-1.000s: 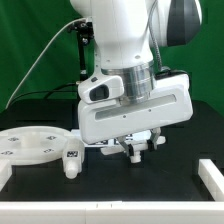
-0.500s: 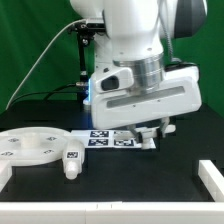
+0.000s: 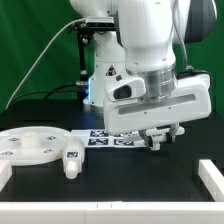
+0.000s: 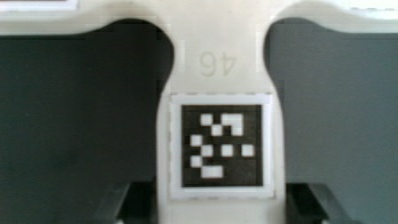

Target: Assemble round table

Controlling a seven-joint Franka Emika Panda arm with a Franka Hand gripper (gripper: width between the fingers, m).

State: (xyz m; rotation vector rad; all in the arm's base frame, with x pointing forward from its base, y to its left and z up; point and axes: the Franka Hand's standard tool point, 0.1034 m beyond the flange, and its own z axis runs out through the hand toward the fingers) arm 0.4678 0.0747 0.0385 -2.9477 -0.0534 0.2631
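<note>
My gripper (image 3: 157, 142) hangs low over the table at the exterior view's right of the marker board (image 3: 108, 138). It is shut on a small white part, the foot (image 4: 221, 110), which carries a black-and-white tag and fills the gap between the dark fingers (image 4: 146, 205) in the wrist view. The foot widens at its far end. The round disc (image 3: 30, 147) lies flat at the exterior view's left. The short leg (image 3: 70, 163) lies by the disc's near edge, with a tag on it. Both are well apart from the gripper.
White rails border the work area: one at the exterior view's right (image 3: 211, 172), one at the left (image 3: 4, 176), one along the front (image 3: 110, 208). A black stand (image 3: 83, 60) and a green backdrop are behind the arm.
The arm has moved toward the exterior view's right with the foot still in its jaws, uncovering more of the marker board. The disc and the leg have not moved.
</note>
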